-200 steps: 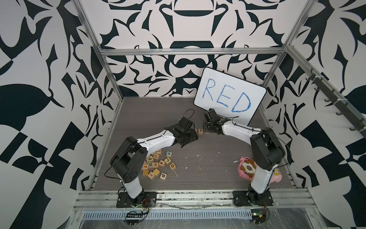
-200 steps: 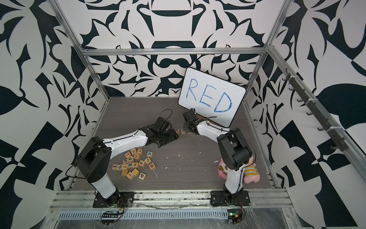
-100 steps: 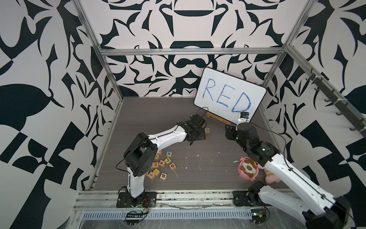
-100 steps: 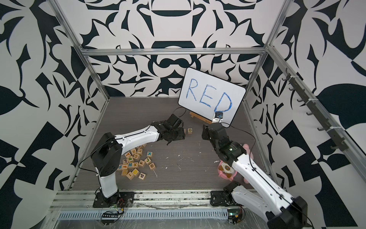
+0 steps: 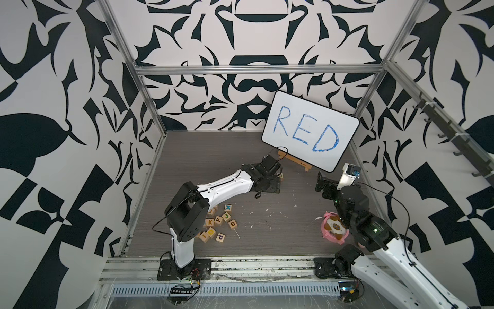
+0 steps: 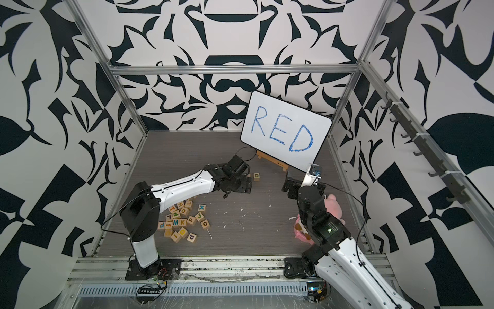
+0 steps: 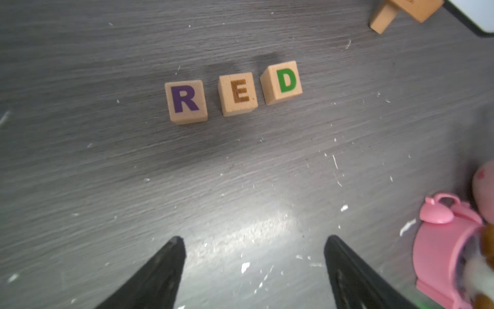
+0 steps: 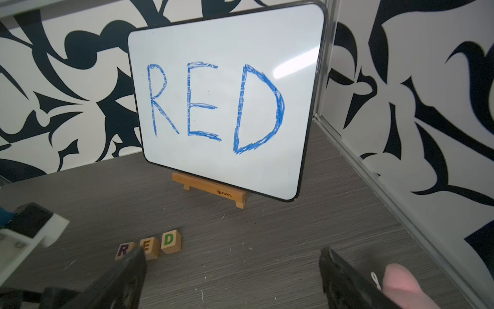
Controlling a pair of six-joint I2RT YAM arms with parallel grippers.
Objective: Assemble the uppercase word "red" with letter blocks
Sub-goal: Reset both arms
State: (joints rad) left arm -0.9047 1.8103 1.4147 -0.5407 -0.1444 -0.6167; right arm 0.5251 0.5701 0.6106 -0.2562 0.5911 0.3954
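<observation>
Wooden spare blocks (image 6: 183, 222) sit heaped up front by the left arm's base. Both pincers gape wide, gripping nothing: left gripper (image 7: 254, 240), right gripper (image 8: 232, 252). Past them the R block (image 7: 187, 101), E block (image 7: 238, 93) and D block (image 7: 282, 83) sit in a row on the table (image 7: 107, 174), with small gaps between them, just in front of the whiteboard (image 8: 227, 101).

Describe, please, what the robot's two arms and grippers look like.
Both arms have white link shells and black joint housings. The left arm and right arm each trail a thin black cable. The left gripper and right gripper have black tapering fingers.
</observation>
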